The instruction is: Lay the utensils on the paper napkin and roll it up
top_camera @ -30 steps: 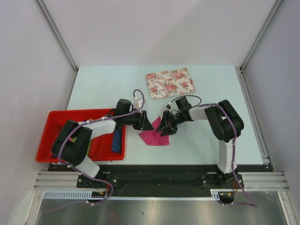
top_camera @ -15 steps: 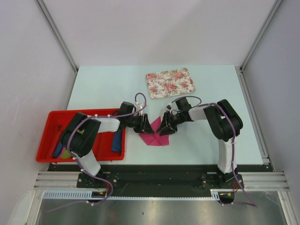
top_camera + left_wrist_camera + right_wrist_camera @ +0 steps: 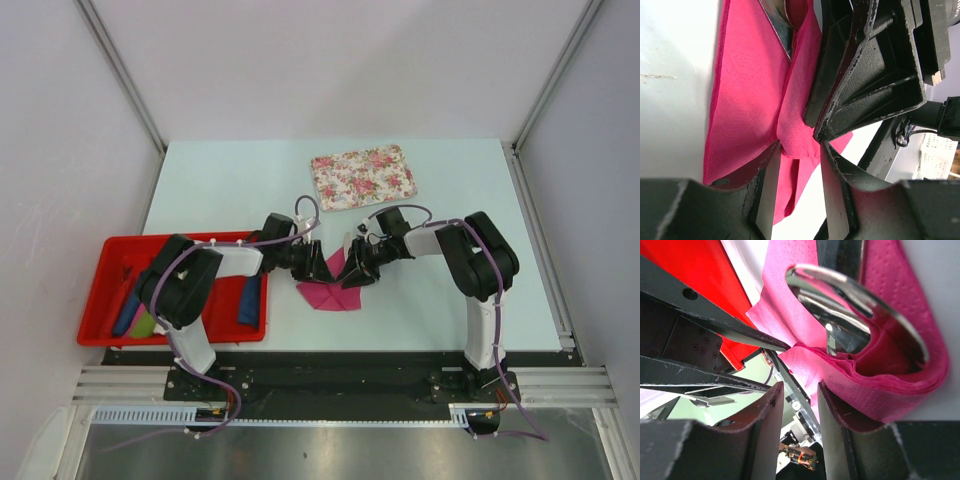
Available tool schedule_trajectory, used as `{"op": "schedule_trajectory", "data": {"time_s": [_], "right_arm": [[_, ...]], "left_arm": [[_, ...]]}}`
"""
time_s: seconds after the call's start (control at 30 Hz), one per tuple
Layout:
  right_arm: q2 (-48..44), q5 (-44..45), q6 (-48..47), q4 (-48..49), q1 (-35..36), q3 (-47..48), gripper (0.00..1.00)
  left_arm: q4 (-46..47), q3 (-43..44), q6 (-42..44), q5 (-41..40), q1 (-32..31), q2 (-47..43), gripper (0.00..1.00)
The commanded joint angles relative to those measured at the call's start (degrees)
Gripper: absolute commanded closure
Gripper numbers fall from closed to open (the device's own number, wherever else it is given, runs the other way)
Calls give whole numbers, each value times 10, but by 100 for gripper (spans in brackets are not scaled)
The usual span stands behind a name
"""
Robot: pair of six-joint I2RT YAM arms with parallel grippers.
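Now paper napkin (image 3: 325,294), spoon (image 3: 840,310) inside, sits between left gripper (image 3: 800,145) and right gripper (image 3: 797,387), equally near; jaws part-spread, grip unclear.

1. Both arms reach low over the desk (image 3: 450,200) toward its middle, elbows bent and wrists turned inward.
2. The left end effector (image 3: 318,265) and the right end effector (image 3: 352,271) point at each other, tips just beside one another.
3. Each pair of fingers stands partly apart; whether either pair grips anything cannot be told.
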Motion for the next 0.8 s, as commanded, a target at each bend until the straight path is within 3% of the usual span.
{"op": "schedule_trajectory", "data": {"time_s": [0.0,0.43,0.77], "right_arm": [[-8,8,-8,6,-2,0,61],[-11,12,-8,8,-1,-3,62],[-18,15,-10,11,0,-6,62]], "left_arm": [[-31,23,7,-13,-8,6,58],[-63,21,27,-36,-13,-1,58],[-51,30,19,-24,-20,5,74]]}}
